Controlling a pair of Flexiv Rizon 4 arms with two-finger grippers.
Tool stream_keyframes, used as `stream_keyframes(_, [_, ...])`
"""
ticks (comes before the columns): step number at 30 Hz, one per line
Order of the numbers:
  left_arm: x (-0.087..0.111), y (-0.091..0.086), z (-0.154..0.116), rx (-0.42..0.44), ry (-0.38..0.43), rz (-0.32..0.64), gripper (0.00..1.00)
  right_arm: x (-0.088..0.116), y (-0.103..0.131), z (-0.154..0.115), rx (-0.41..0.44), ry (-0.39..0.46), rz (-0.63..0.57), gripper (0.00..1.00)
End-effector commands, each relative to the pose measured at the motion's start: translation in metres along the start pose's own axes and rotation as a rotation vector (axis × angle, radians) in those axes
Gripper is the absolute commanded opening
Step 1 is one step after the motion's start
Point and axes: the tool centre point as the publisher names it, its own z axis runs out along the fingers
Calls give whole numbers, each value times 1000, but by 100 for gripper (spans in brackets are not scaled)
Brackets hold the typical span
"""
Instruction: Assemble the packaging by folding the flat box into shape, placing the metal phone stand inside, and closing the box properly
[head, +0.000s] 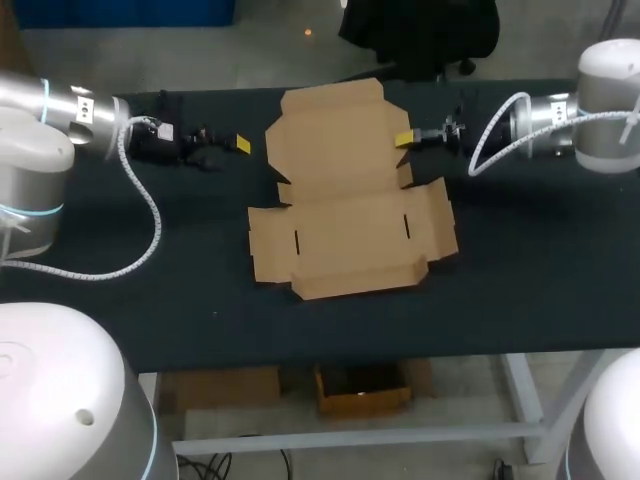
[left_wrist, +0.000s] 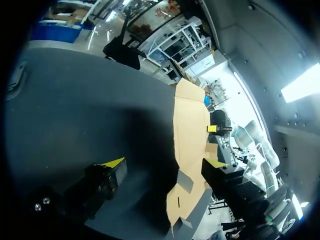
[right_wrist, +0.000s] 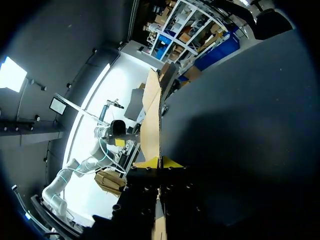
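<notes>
Zero steps finished | flat brown cardboard box (head: 350, 205) at tabletop (head: 520, 280) centre | right jaws clamped on far flap's edge | left jaws apart, clear of box | folding, loading, closing pending

Left pincer (head: 236, 147): fingers spread, near the flat box (head: 345, 215), to its left
Right pincer (head: 404, 139): clamped on the box's right edge
</notes>
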Motion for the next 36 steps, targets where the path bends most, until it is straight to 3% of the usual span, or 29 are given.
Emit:
stream_keyframes(1, [0,0,1,-1,0,-1,100,2,3,-1,3,11,-14,0])
stream_keyframes(4, [-1,-1,3,21,2,25,100,6,3,-2,-3,19,-28,0])
stream_keyframes(12, [-7,-9,17,104,117,149,100,13,3,-3,-16,36,-51,0])
stream_keyframes(20, [9,-17,27,132,233,227,100,17,2,-4,-26,42,-63,0])
stream_keyframes(27, [29,-22,37,121,264,286,100,21,5,-5,-36,46,-75,0])
stream_keyframes(28, [31,-23,39,118,266,288,98,21,5,-4,-36,47,-76,0])
stream_keyframes(29, [32,-24,40,112,271,291,82,21,6,-4,-37,49,-78,0])
stream_keyframes(30, [33,-24,42,109,275,295,73,21,6,-3,-37,50,-80,0])
stream_keyframes(34, [38,-25,48,97,299,306,49,24,8,-2,-41,55,-89,0])
stream_keyframes(36, [40,-25,51,95,317,309,46,25,9,-2,-46,59,-94,0])
